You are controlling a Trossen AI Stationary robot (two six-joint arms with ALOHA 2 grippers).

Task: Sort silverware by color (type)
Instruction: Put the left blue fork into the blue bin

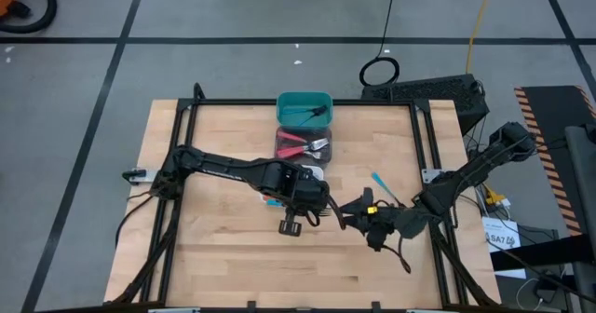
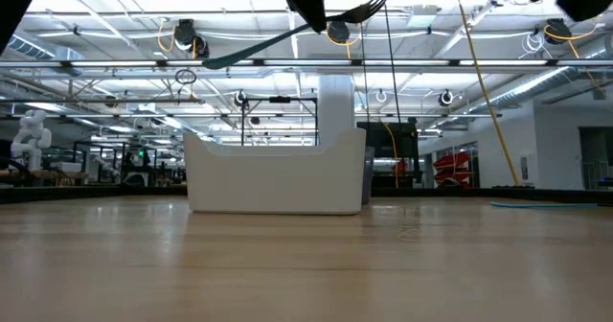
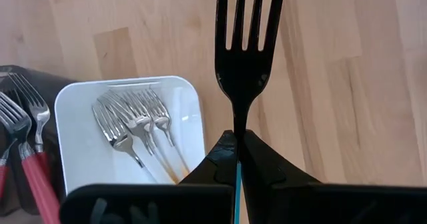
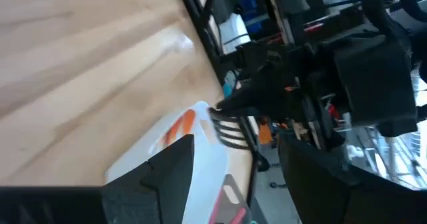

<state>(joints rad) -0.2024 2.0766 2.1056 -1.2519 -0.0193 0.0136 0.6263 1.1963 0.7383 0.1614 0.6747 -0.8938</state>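
My left gripper (image 1: 315, 201) is shut on a fork with a blue handle (image 3: 244, 57) and hangs over the wood just beside the white bin (image 3: 80, 111). Three forks with orange handles (image 3: 133, 124) lie in that bin. Red-handled forks (image 3: 23, 151) fill the dark bin (image 1: 303, 145) behind it, and the teal bin (image 1: 304, 108) stands farthest back. Another blue-handled fork (image 1: 384, 188) lies on the table to the right. My right gripper (image 1: 348, 212) moves, part open, close to the right of the left one, with nothing between its fingers. My left gripper pinches the fork's blue handle (image 3: 237, 179) between its two fingers, close to the neck. The fingers slant steeply down and cross the fork. The tined head sticks out beside the fingertips, clear of the table and of the white bin.
The three bins stand in a row from the table's middle to its far edge. The black frame rails (image 1: 186, 117) border the wood at left, right and back. Bare wood (image 1: 233, 248) stretches toward the near edge.
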